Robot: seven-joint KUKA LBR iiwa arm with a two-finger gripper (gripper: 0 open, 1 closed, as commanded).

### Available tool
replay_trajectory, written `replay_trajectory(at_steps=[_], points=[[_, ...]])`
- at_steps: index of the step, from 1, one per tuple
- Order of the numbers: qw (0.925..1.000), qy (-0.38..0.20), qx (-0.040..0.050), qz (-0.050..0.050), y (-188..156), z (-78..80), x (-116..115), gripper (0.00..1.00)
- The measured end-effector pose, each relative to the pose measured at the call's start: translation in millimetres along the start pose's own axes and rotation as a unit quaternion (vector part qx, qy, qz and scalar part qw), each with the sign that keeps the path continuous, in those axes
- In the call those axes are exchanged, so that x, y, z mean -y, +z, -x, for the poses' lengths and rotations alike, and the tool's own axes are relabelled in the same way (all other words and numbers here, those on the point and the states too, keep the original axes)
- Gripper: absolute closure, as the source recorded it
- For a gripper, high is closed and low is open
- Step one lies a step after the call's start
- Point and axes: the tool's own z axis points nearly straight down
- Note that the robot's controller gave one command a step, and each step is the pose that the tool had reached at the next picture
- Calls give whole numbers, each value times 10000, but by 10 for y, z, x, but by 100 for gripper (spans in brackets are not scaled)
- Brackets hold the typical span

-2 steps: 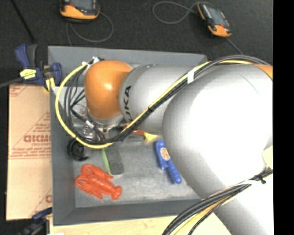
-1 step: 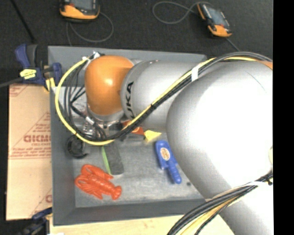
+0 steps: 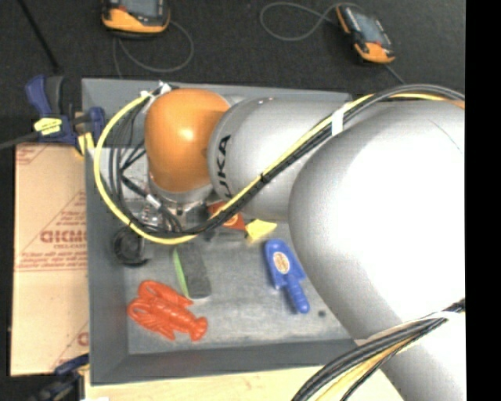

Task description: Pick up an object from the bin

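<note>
Nothing looks picked yet: the gripper (image 3: 159, 211) sits low at the upper left of the grey metal bin (image 3: 250, 317), open or closed I cannot tell, a small black round object (image 3: 129, 247) and dark grey flat block (image 3: 197, 276) nearest, a red plastic lobster (image 3: 166, 312) untouched.

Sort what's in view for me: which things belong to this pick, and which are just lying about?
Belongs to the job: hand, at the bin's upper left; grey bin; nearest candidates: black round piece, green stick, dark grey block; farther: red lobster toy, blue toy tool, yellow piece.
Just lying about: two orange-and-black devices on cables, outside the bin's far rim.
</note>
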Motion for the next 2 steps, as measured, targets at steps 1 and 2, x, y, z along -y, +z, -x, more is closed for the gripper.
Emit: replay_trajectory(at_steps=[1,2], points=[[10000,4,10,9,-84,9,1,100],[10000,6,9,9,-119,13,4,100]])
